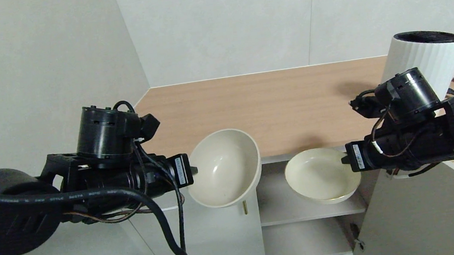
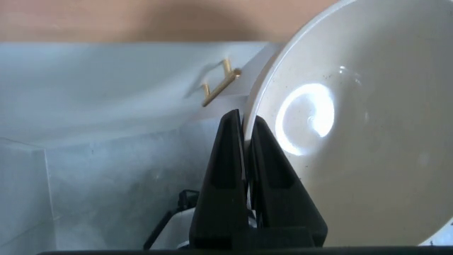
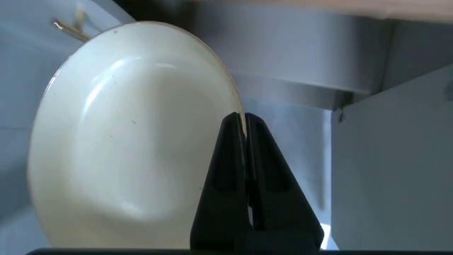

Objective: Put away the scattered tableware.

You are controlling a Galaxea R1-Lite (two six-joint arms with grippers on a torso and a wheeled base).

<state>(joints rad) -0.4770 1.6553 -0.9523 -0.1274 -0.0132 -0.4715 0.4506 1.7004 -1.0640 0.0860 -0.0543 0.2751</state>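
Rim-pinched by left gripper (image 2: 245, 125) and right gripper (image 3: 245, 122), deep bowl (image 1: 225, 168) and shallow bowl (image 1: 320, 174) could slip or clip the cabinet shelf (image 1: 280, 216).

Matte black arms (image 1: 100, 180), glossy cylindrical joints (image 1: 103, 133), looping black cables (image 1: 165, 220), white barcode stickers (image 1: 180, 170), wedge-shaped left claw (image 2: 245, 122) and right claw (image 3: 244, 122)

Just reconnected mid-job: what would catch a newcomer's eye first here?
Two cream dishes are held up before the open cabinet: the left gripper pinches a deep bowl by its rim, tilted, and the right gripper a shallow bowl beside it. Behind, a white ribbed canister stands on the wooden countertop, at its right.
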